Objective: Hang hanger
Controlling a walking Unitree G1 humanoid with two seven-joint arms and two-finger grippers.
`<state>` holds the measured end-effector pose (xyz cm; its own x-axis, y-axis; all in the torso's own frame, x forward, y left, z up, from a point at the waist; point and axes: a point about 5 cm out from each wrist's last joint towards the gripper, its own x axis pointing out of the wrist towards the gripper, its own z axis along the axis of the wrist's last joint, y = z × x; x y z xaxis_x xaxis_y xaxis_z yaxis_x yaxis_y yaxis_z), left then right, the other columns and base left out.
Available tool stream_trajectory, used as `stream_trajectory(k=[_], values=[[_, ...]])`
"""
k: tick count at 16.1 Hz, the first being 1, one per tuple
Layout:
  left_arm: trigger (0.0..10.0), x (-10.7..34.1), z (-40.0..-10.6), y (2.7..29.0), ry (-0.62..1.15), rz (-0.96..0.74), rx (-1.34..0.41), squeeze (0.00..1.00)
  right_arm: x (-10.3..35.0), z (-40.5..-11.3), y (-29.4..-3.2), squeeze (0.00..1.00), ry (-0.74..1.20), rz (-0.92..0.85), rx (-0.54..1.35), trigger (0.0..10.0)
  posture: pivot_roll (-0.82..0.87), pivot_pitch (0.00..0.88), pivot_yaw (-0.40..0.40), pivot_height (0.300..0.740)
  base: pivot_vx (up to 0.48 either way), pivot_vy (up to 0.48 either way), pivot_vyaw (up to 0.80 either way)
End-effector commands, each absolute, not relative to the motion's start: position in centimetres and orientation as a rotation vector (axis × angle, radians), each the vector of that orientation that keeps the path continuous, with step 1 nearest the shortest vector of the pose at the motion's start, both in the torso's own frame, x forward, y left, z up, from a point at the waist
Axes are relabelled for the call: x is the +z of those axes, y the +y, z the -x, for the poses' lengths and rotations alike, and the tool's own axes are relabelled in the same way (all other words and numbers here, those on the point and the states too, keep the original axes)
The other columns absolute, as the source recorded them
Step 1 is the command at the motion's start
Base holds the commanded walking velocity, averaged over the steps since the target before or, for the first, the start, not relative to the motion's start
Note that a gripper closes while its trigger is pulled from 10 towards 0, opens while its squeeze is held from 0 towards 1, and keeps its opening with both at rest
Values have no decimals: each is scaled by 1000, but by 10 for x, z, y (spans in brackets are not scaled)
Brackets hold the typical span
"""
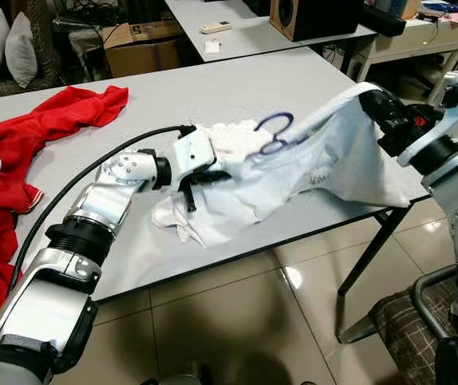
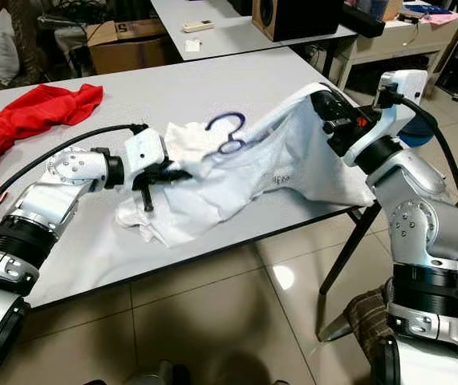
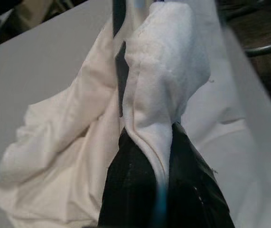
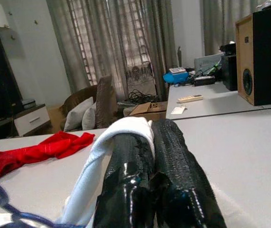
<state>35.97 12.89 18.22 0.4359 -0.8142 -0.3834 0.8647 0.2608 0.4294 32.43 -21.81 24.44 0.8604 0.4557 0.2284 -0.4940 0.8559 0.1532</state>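
**Two grippers on one white garment, hanger half inside**

Both of your grippers are clamped on cloth. The left gripper (image 1: pixel 200 178) pinches a fold of the white garment (image 2: pixel 245 180) near the front edge of the desk (image 1: pixel 237 88); the left wrist view shows the fabric squeezed between its two black fingers (image 3: pixel 135 190). The right gripper (image 2: pixel 329 112) holds the other end of the same garment, raised off the desk's right edge, with a strip of cloth wrapped over its closed fingers (image 4: pixel 126 156).

The blue hanger (image 1: pixel 273 132) lies on the garment between the two grippers; only its hook and a short curl of wire show, and the rest looks tucked under the fabric.

My read is that you are seating the garment on the hanger before anything gets hung. Keep the cloth taut between the grippers so the hanger's shoulders do not slide out of the opening. Lift both ends evenly; if the right end rises alone, the hanger will likely tip toward the left gripper. Watch the hook: it must stay free of fabric.

Keep clear of the red garment (image 1: pixel 44 136) along the desk's left edge.
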Motion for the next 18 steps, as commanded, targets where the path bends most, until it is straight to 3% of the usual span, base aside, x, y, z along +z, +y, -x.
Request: stream_trajectory(k=[1,5,6,7,8,9,13,18], values=[[0,187,-359,129,82,-653,-1170,0,249,-320,-222,0,-205,-194,499,0,-11,0,84,740,0,0,0],[0,204,-369,144,46,-613,-1084,0,242,-308,-229,0,-160,-141,529,0,-5,0,68,740,0,0,0],[0,210,-370,147,33,-594,-1086,0,241,-304,-230,0,-142,-113,549,2353,-4,0,66,740,0,0,0],[0,213,-370,147,23,-578,-1097,0,236,-302,-231,0,-99,-79,551,10000,-5,0,66,740,0,0,0],[0,214,-370,146,20,-568,-1103,0,232,-300,-233,0,-64,-51,555,10000,-6,0,64,740,0,0,0],[0,214,-371,145,19,-558,-1106,0,226,-296,-233,1000,-35,-26,575,10000,-8,0,65,740,0,0,0],[0,209,-373,140,33,-542,-1096,0,207,-266,-226,1000,77,76,749,10000,-26,0,69,740,0,0,0],[0,213,-376,143,37,-562,-1093,0,231,-245,-251,1000,106,225,827,10000,-30,0,64,740,0,0,0]])
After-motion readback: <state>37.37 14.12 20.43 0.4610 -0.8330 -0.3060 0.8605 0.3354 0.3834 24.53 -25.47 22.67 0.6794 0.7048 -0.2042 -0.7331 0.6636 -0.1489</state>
